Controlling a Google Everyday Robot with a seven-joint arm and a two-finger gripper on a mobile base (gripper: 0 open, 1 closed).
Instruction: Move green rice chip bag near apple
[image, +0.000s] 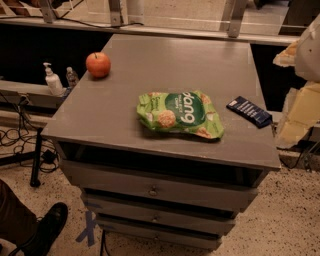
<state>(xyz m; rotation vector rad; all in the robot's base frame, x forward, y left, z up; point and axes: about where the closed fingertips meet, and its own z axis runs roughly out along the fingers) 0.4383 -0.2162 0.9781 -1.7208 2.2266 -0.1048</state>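
The green rice chip bag (180, 114) lies flat on the grey cabinet top (115, 115), right of centre and towards the front edge. The apple (98, 64), red-orange with a short stem, stands near the far left edge of the top, well apart from the bag. My gripper (301, 95) shows as a pale white and yellowish shape at the right edge of the view. It is beyond the cabinet's right side, clear of the bag, and holds nothing that I can see.
A small flat dark-blue packet (249, 111) lies near the right edge of the top. The cabinet has drawers (152, 190) below. A white pump bottle (52, 80) stands on a ledge to the left. A person's shoe (47, 227) is on the floor at lower left.
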